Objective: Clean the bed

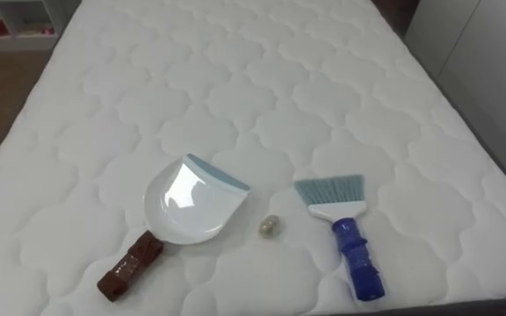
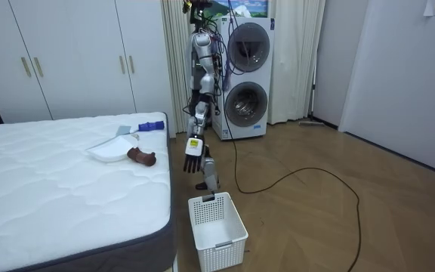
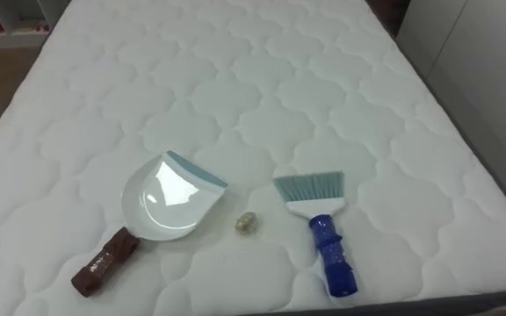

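Left robot hand [image 2: 192, 149] hangs relaxed and empty beside the bed [image 1: 235, 79], where one dustpan [image 1: 187, 204] and one brush [image 1: 345, 233] flank one scrap [image 1: 269, 226], likely staged for sweeping up, with one basket [image 2: 217, 227] on the floor, probably for dumping.

You see matt, quilted white cloth on the mattress [image 1: 235, 79] ahead of the left hand [image 2: 193, 148]. Farther from that hand, the dustpan [image 1: 187, 206] is glossy white plastic and the brush [image 1: 345, 237] has a shiny blue plastic handle. Below the hand sits a white plastic lattice basket [image 2: 217, 227] on smooth wood floor [image 2: 338, 219].
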Tool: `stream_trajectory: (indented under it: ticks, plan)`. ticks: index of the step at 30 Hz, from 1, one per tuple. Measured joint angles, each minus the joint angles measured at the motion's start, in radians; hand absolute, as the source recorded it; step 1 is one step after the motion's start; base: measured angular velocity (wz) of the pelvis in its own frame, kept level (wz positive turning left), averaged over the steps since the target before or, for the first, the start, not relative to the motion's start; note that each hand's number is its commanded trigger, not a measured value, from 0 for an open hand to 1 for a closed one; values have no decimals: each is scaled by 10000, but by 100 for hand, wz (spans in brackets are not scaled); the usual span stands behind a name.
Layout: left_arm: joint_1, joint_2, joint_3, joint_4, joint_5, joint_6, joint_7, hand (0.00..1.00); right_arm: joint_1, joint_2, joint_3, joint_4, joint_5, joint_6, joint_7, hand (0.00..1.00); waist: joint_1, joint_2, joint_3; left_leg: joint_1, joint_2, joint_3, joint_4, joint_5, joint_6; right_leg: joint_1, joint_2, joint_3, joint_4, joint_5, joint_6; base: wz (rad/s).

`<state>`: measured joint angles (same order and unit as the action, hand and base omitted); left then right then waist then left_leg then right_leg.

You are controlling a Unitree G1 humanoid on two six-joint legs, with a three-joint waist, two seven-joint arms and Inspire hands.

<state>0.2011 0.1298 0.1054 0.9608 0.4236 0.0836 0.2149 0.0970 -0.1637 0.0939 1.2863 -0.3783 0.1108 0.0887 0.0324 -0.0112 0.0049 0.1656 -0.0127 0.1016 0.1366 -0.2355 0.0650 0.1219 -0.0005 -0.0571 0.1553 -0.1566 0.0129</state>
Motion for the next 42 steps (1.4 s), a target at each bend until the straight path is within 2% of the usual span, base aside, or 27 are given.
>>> stream_trajectory:
  ticks: [5,9,12,17,21,27,32,34,39,42]
  plan:
    - [-29,21,104,-1455,-57,-631,1007,0,-13,-34,-4,-31,32,-320,-115,0,-16,44,-21,-71,-4,-4,-5,1,1,-55,4,-6,-7,0,0,0]
    - [-21,41,31,-2753,-1003,-1159,1854,0,-7,-99,-8,-40,71,-608,-109,0,-72,66,-22,-149,-5,-64,6,3,-1,-95,2,-35,-28,0,0,2]
    - [-71,103,-187,-3170,-1170,-1547,2390,0,-1,-143,8,-35,251,-753,-112,0,-71,103,-26,-150,-5,-77,7,4,0,-95,4,-25,-28,-1,1,0]
    - [-133,187,-490,-3349,-1133,-1982,2593,0,13,-150,13,-35,243,-931,-129,0,-70,164,-2,-161,-5,-76,11,4,0,-102,4,-45,-45,-1,1,0]
    - [-126,206,-530,-3744,-1138,-2007,2593,0,29,-159,-4,-124,198,-964,-124,0,-268,183,9,-209,-9,-218,14,5,1,-119,-3,-106,-56,-1,1,8]
    - [-258,286,-742,-4147,-1122,-2155,2628,0,-18,-238,20,-118,144,-971,-93,0,-301,253,-37,-434,-16,-186,217,8,0,-403,-19,-1,-28,-1,1,-3]
    - [-552,289,-779,-4102,-1063,-2158,2706,0,-51,-250,23,-102,220,-944,107,0,-311,238,-12,-786,-7,-140,302,23,-24,-714,-20,-32,-26,5,-9,-4]
    - [-710,298,-923,-3894,-1072,-2178,2811,0,-118,-258,23,-22,290,-898,146,0,-312,224,30,-884,-7,-145,308,30,-30,-750,-19,-36,-33,22,-36,0]
    - [-1269,310,-1224,-3201,-1081,-2166,2810,0,-566,-257,25,196,538,-871,-151,0,-397,181,47,-1649,-7,-153,602,38,-18,-1492,-36,-50,184,66,-99,-1]
    - [-1415,376,-1452,-2786,-1379,-2157,2800,0,-777,-279,36,328,660,-875,-286,0,-662,226,66,-1774,-6,-224,702,39,-21,-1515,-87,-285,173,67,-101,11]
